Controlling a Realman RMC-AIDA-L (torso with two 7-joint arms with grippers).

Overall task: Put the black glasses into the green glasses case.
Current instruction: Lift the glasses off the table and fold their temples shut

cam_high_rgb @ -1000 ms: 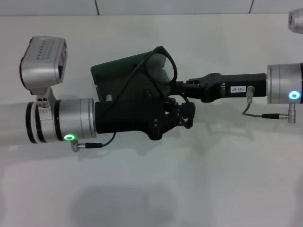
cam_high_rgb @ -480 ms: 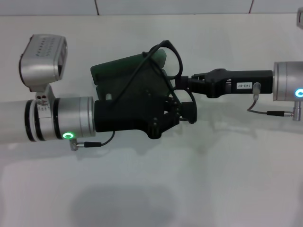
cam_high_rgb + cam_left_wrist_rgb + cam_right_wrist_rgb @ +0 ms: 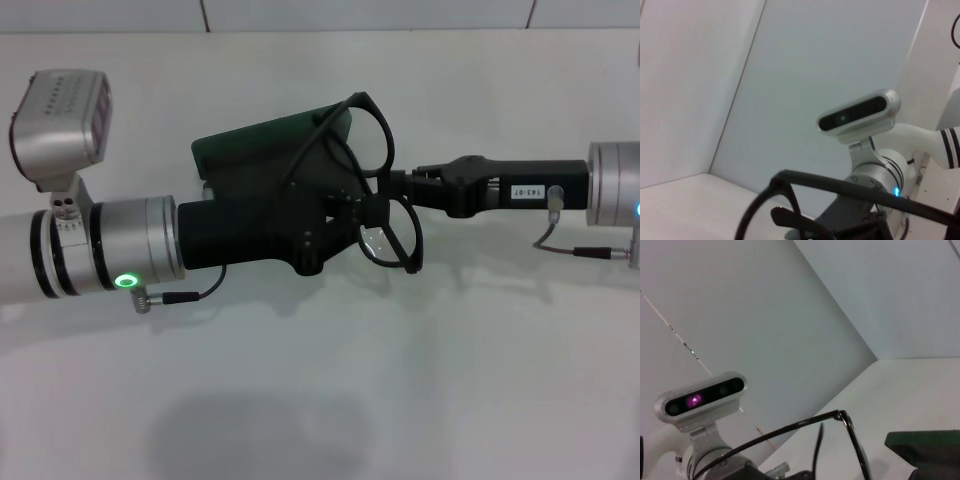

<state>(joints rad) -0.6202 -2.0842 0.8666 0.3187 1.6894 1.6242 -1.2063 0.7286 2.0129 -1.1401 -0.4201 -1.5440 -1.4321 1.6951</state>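
Both arms have drawn apart since a second ago: the left gripper (image 3: 345,215) has slid toward the frame's left and the right gripper (image 3: 392,185) toward its right, the black glasses (image 3: 385,205) still partly over the green case. Both claws are closed. The green glasses case (image 3: 262,145) sits upper centre. Both oval lenses now show, temples trailing across the case, not yet inside.
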